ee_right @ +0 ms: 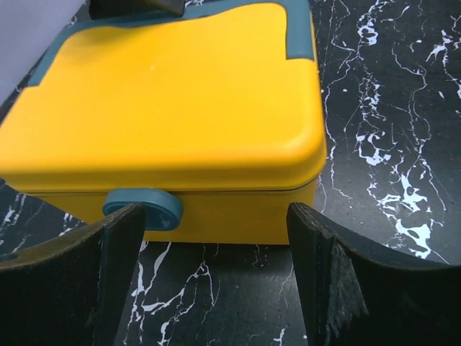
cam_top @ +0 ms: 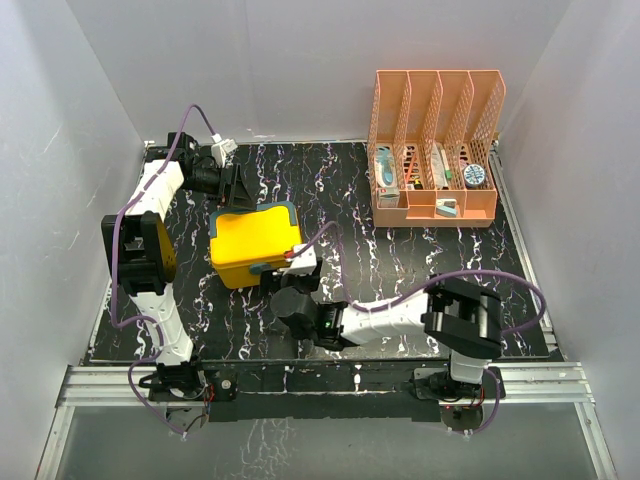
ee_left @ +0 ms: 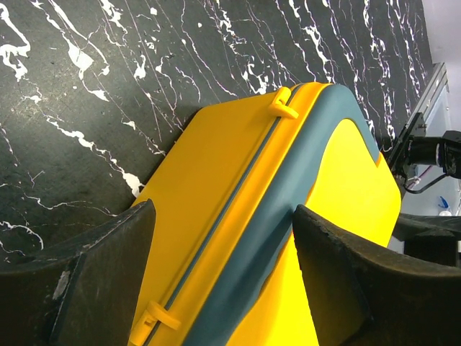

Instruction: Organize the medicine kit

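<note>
The medicine kit [cam_top: 255,242] stands shut on the black marbled table, a yellow box with a teal rim. My left gripper [cam_top: 232,190] is at its far side, open. In the left wrist view its fingers straddle the kit's [ee_left: 238,216] rear edge with the two yellow hinges, the left gripper [ee_left: 223,281] holding nothing. My right gripper [cam_top: 287,272] is at the near side, open. In the right wrist view the kit [ee_right: 180,108] fills the upper frame. Its teal latch [ee_right: 144,209] sits just ahead of the left finger of the right gripper [ee_right: 216,281]. Bare table lies between the fingers.
An orange mesh file rack [cam_top: 435,150] with several small items in its slots stands at the back right. White walls enclose the table on three sides. A metal rail [cam_top: 320,385] runs along the near edge by the arm bases.
</note>
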### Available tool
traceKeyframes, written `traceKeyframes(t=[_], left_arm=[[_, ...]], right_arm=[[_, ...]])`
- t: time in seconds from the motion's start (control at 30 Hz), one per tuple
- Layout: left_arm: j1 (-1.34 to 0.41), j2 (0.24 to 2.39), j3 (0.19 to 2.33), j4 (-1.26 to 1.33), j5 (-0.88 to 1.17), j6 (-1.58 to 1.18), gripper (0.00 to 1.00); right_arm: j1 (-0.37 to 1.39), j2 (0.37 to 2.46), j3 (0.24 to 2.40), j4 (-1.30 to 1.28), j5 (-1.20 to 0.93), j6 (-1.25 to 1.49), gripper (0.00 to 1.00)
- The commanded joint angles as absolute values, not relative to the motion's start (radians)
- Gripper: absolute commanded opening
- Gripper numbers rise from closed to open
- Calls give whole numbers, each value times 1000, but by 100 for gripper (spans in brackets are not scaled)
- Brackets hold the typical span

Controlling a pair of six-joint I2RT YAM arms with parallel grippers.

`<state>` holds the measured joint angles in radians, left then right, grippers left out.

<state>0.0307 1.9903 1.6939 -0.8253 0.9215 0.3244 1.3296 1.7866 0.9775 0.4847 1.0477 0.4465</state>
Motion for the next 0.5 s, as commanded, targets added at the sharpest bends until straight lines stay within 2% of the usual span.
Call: traceKeyframes(t=[0.0, 0.17, 0.3, 0.47], left_arm=[[32, 1940, 1699, -857, 875, 385, 74], [31, 1927, 1718, -858, 831, 412, 74], [31, 1910, 1736, -849, 810, 417, 74], [29, 1868, 1755, -832, 781, 426, 75]], right_arm=[[1357, 1651, 953, 501, 1089, 523, 78], [1376, 1544, 880, 466, 1058, 706, 77], [1382, 1508, 836, 424, 1010, 903, 70], [1400, 1548, 827, 466, 995, 1004, 65]])
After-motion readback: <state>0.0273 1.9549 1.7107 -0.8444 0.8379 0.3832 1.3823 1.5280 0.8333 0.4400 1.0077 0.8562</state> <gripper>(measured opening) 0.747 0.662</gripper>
